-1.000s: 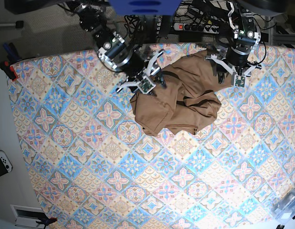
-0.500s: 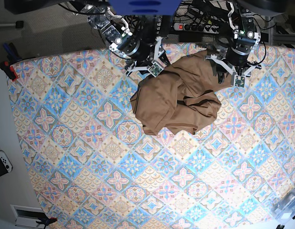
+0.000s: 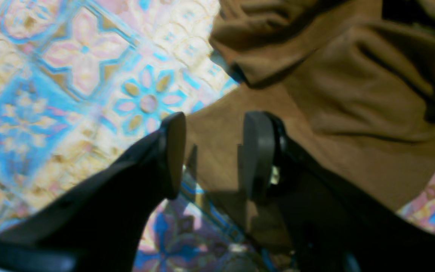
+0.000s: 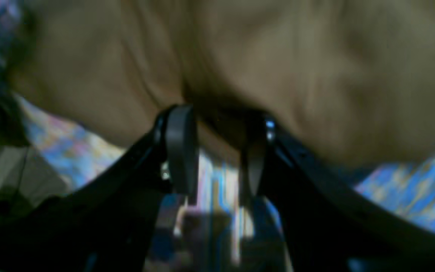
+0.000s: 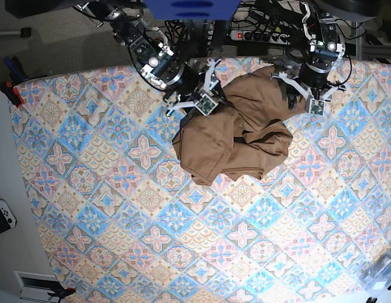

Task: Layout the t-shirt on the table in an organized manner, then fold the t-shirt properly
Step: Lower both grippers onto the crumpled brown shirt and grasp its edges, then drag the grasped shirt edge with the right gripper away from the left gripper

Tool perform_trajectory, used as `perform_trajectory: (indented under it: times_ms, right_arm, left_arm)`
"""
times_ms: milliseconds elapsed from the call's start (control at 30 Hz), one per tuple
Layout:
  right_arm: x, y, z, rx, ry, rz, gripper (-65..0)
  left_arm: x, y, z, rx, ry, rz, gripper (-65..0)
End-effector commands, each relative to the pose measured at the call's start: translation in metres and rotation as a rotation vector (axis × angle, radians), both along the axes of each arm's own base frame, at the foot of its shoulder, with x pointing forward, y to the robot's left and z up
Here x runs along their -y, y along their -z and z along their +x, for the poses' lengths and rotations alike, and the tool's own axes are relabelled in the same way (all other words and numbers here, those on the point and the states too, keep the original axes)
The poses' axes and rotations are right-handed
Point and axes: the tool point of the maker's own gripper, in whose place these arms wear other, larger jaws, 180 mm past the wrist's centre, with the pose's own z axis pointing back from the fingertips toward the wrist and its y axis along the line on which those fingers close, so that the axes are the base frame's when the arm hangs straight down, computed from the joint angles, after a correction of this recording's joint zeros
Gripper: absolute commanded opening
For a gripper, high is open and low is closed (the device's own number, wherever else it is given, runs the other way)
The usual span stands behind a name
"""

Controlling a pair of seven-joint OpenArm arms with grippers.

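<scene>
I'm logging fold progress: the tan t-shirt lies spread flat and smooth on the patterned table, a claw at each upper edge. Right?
Not flat: the base view shows the t-shirt bunched in a crumpled heap on the table. The left claw and right claw are at its upper edges.

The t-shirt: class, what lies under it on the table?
Under the crumpled t-shirt only the patterned table cloth shows, running out from every edge. Whatever lies beneath its bunched folds is covered, so nothing more can be told.

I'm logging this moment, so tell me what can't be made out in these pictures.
- Right gripper, right wrist view: blur and shadow hide whether the t-shirt is pinched.
- T-shirt's neckline and sleeves, base view: buried in its own folds.
- Left gripper, left wrist view: its contact with the cloth is unclear.
</scene>
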Motion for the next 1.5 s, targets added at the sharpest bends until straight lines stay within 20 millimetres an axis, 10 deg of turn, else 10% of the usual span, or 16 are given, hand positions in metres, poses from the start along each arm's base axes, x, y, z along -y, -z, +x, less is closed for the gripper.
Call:
perform_trajectory:
  times_ms: [0,233,1067,1467]
  right_arm:
    - [-0.005,-0.020,0.008,0.051,0.003,0.047,-43.3]
    - [-0.011,-0.050,0.010,0.114,-0.002,0.102,-43.4]
    - [0.000,-0.041,0.039,0.112,-0.004,-0.017,-24.2]
    - [-0.007,0.028,0.007,-0.043,-0.076,-0.118,-26.5]
  left_arm:
    - [-0.001,-0.002,0.002,0.015,-0.003,-0.003,-40.1]
    - [-0.005,0.012,-0.005,-0.026,-0.017,-0.010,-40.1]
    - [-0.004,0.011,-0.005,-0.022,-0.012,-0.012,-40.1]
    - [-0.004,0.012,-0.005,-0.024,-0.012,-0.013,-40.1]
